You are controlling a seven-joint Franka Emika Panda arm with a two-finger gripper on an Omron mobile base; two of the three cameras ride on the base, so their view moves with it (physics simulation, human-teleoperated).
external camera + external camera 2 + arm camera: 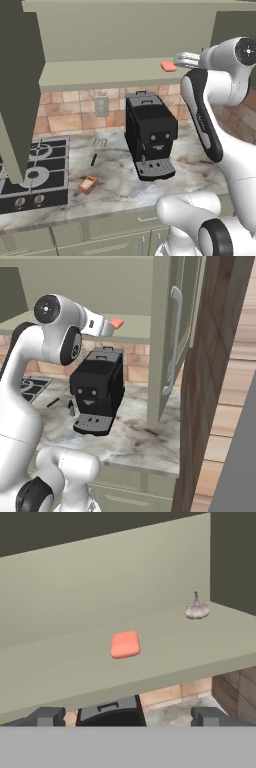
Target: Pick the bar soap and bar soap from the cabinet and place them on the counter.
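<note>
step: reach for red soap (125, 644) | loc: flat on open cabinet (120, 37) shelf, around mid-depth; orange soap (88, 184) already on tabletop (117, 182) by hob | fingers (46, 716): fully open, empty, short of bar | tip: centre over bar, straddle short sides, avoid garlic (197, 608) well off to side, close gently.

A rendered home kitchen. The landmark is the black coffee machine (150, 135), standing on a beige-grey marbled tabletop (117, 185) with dark veins. To its left lies a black gas hob (35, 172) with burner grates and front knobs. Behind it runs a terracotta tile backsplash (70, 112) carrying a wall socket (101, 106). Above it hangs a sage-green wall cabinet (125, 30), its open door (172, 341) bearing a long silver bar handle (175, 341). Below it sit matching drawer fronts (115, 225).
</note>
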